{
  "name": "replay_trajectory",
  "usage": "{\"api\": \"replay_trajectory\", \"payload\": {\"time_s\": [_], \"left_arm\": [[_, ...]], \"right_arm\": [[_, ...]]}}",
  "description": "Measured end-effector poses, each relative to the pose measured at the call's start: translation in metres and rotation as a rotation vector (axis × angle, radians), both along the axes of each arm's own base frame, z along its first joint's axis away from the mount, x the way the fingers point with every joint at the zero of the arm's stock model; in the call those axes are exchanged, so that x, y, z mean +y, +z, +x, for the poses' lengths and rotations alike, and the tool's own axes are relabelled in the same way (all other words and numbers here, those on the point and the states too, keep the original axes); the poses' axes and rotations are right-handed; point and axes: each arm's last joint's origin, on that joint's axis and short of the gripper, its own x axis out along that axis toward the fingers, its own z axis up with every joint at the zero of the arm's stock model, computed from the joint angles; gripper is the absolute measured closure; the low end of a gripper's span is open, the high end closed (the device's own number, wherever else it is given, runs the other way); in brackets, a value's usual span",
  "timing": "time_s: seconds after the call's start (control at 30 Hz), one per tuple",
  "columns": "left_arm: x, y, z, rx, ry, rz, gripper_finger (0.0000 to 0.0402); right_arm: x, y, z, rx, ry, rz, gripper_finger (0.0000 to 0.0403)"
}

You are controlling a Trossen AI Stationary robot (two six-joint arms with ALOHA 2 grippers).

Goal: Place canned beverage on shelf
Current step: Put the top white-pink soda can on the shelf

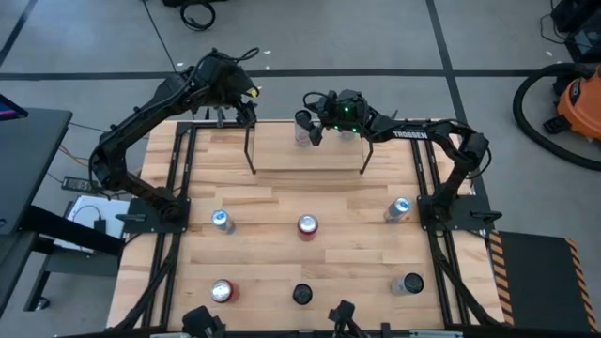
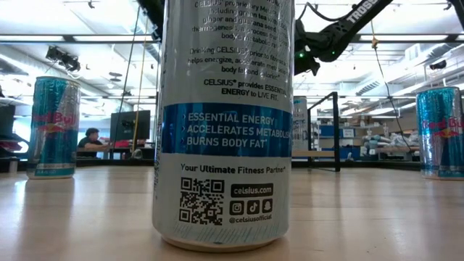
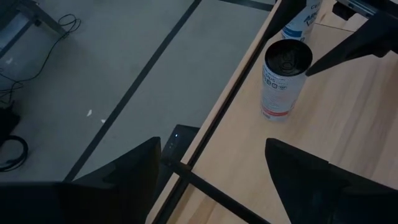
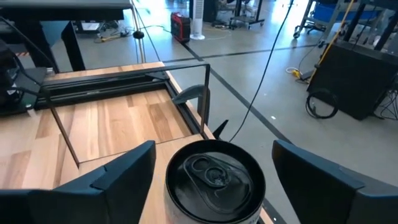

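Up close, CELSIUS can [image 2: 223, 123], "ESSENTIAL ENERGY"; right gripper [image 4: 208, 171] fingers spread around another can [image 4: 214, 183].

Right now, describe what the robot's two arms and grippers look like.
Both arms are dark, jointed links. The right arm bears white TROSSEN lettering, and a green light glows near the right gripper. The left arm ends in the left gripper, with a yellow spot and dark cables. Each gripper has two dark fingers.

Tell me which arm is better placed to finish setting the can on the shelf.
Right. The right gripper straddles the black-topped white can at the light-wood shelf; the left gripper hangs off its far corner.
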Motion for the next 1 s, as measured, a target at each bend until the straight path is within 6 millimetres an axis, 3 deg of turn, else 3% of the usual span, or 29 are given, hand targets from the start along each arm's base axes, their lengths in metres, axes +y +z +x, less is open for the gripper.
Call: {"api": "replay_trajectory", "payload": {"time_s": [0.2,0.73,1.0], "left_arm": [[0.0000,0.0000,0.0000,0.000,0.000,0.000,0.0111],[0.0000,0.0000,0.0000,-0.001,0.000,-0.001,0.0111],[0.0000,0.0000,0.0000,-0.001,0.001,-0.001,0.0111]], "right_arm": [[0.0006,-0.0007,0.0001,0.003,0.012,0.013,0.0051],[0.0024,-0.0065,-0.0007,0.058,0.009,0.039,0.0051],[0.0020,-0.0087,-0.0015,0.093,-0.030,0.021,0.0087]]}}
